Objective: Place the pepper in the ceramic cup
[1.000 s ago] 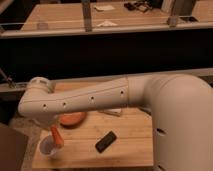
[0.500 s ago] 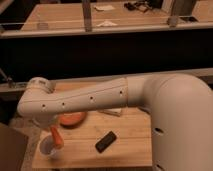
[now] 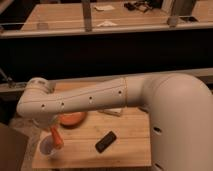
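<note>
The ceramic cup (image 3: 47, 148) stands near the left front edge of the wooden table (image 3: 125, 142). It is small, white and pale inside. The pepper (image 3: 56, 136), slender, orange-red and tapered, stands tilted at the rim of the cup; if its tip is inside cannot be told. The claw (image 3: 51, 126) is just above the pepper, mostly hidden under the white arm (image 3: 85, 100), so its opening cannot be told. An orange plate (image 3: 73, 119) lies half covered by the arm. A dark flat object (image 3: 105, 142) lies apart.
</note>
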`<state>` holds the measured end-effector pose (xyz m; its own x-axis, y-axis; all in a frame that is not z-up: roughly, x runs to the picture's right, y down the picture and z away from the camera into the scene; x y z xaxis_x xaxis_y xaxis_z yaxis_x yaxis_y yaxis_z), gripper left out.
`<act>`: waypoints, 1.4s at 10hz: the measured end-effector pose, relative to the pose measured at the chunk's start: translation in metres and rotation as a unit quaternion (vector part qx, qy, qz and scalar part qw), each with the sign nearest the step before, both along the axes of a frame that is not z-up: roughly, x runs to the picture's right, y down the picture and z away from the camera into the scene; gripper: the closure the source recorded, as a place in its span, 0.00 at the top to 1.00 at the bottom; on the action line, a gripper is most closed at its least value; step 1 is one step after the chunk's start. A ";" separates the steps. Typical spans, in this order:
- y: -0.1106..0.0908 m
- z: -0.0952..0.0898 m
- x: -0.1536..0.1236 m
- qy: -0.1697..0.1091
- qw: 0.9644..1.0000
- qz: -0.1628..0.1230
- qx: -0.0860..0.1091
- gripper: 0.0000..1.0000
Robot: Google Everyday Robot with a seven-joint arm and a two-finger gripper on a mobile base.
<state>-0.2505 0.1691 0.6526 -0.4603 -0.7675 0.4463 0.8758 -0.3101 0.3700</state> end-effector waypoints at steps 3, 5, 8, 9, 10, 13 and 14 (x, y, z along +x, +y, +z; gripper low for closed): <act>0.001 0.000 -0.001 0.001 1.000 -0.003 -0.002 0.10; 0.002 0.001 -0.001 0.001 1.000 -0.004 -0.003 0.09; 0.003 0.002 -0.002 0.002 1.000 -0.005 -0.005 0.05; 0.004 0.002 -0.002 0.003 1.000 -0.006 -0.006 0.05; 0.004 0.002 -0.002 0.003 1.000 -0.006 -0.006 0.05; 0.005 0.003 -0.002 0.004 1.000 -0.008 -0.007 0.05; 0.006 0.003 -0.002 0.005 1.000 -0.009 -0.008 0.05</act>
